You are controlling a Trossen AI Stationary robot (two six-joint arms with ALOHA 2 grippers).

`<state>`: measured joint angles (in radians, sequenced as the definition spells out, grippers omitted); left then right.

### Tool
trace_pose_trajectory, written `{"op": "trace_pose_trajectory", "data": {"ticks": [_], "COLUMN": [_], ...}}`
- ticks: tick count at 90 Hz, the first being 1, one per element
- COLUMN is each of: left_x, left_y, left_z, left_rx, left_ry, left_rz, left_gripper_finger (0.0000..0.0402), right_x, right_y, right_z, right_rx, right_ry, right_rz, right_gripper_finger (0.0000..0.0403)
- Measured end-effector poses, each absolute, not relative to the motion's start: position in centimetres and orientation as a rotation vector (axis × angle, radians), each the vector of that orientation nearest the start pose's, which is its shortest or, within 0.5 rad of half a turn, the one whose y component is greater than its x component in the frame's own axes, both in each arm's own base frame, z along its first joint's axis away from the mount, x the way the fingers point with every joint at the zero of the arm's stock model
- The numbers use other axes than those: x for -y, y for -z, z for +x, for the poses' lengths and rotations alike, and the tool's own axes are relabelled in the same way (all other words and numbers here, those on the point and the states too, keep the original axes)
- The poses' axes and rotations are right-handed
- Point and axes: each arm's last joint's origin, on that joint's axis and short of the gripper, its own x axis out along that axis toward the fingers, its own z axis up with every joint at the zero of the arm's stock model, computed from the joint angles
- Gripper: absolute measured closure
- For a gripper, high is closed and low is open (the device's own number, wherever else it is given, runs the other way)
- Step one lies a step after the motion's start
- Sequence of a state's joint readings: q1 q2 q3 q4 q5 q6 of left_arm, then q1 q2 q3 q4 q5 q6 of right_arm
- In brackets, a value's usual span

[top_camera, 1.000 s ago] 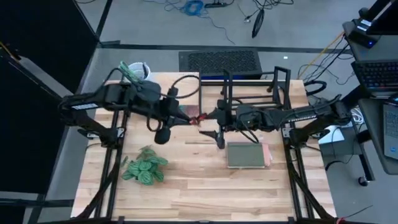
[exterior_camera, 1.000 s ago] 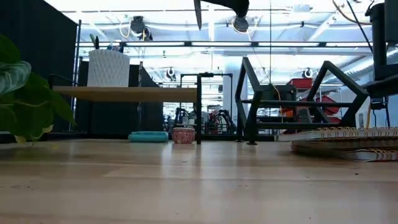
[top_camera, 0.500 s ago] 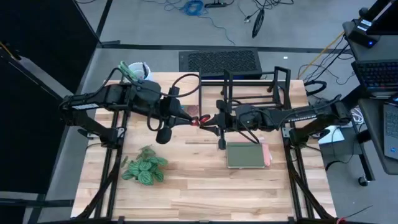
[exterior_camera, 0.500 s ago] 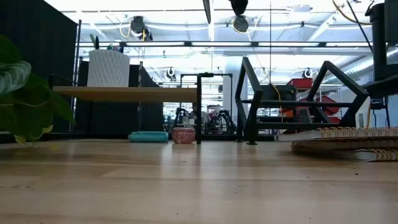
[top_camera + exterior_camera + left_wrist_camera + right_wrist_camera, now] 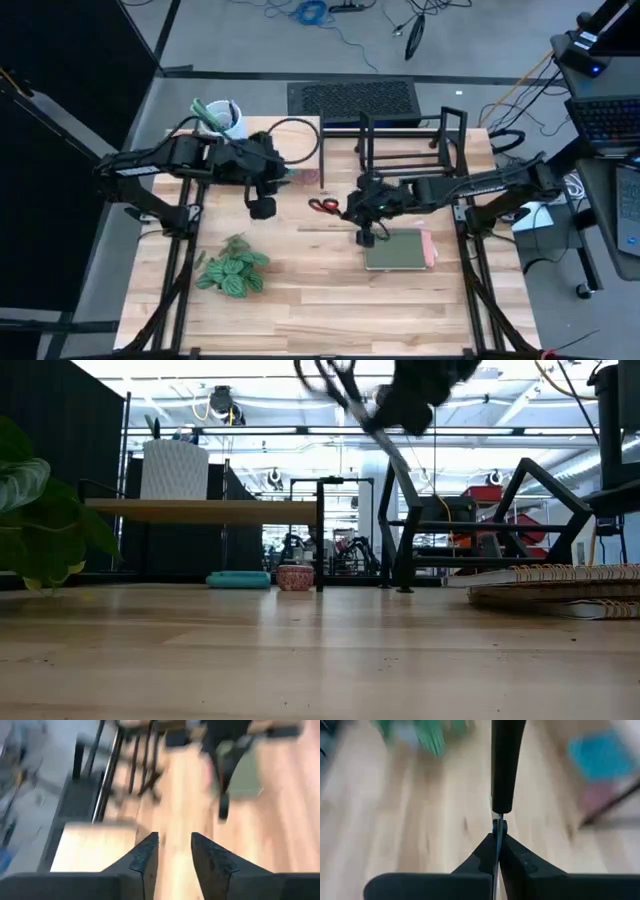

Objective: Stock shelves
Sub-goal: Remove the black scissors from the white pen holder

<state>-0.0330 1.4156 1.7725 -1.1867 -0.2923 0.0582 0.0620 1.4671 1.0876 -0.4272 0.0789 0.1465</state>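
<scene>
The riser (image 5: 230, 511) and rack (image 5: 446, 135) are found at the back of the bench (image 5: 300, 290). Red-handled scissors (image 5: 322, 205) are pinched by the blade in the right tool (image 5: 347, 210), just in front of the rack. They were gripped from both sides a second ago. The left tool (image 5: 174, 845) has since been drawn back toward the riser, spread and empty. The handover appears finished, and shelving is judged next.

My left arm hid most of the wooden shelf (image 5: 300, 130) from above. In the low view my right arm (image 5: 400, 400) was a dark smear, cut off by the top edge. My right wrist view blurred the plant (image 5: 427, 732) and a teal thing (image 5: 600, 752) beyond recognition.
</scene>
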Motion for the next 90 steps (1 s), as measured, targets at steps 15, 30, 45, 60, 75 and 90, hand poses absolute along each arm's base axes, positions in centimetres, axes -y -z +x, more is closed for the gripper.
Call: {"op": "trace_pose_trajectory", "data": {"ticks": [15,30,45,60,75,90], "left_x": [-0.1,-0.1,-0.1,-0.1,-0.1,-0.1], "left_y": [-43.3,-43.2,-43.1,-43.1,-43.1,-43.1], "left_z": [24.9,24.8,24.6,24.7,24.7,24.7], "left_rx": [-0.865,-0.883,-0.899,-0.895,-0.895,-0.895], "left_ry": [-0.275,-0.279,-0.285,-0.286,-0.286,-0.285], "left_rz": [0.162,0.159,0.148,0.146,0.145,0.146], "left_gripper_finger": [0.0281,0.0281,0.0281,0.0281,0.0281,0.0281], "right_x": [-1.5,-0.5,0.5,1.2,1.6,1.5], "right_y": [-21.7,-17.1,-15.4,-15.0,-14.1,-15.0], "right_z": [33.7,35.8,37.4,39.0,39.1,38.9], "right_rx": [-0.884,-1.027,-1.111,-1.115,-1.136,-1.126], "right_ry": [0.073,0.084,0.089,0.094,0.101,0.118], "right_rz": [0.040,-0.008,-0.037,-0.086,-0.081,-0.043], "right_gripper_finger": [0.0403,0.0403,0.0403,0.0403,0.0383,0.0313]}}
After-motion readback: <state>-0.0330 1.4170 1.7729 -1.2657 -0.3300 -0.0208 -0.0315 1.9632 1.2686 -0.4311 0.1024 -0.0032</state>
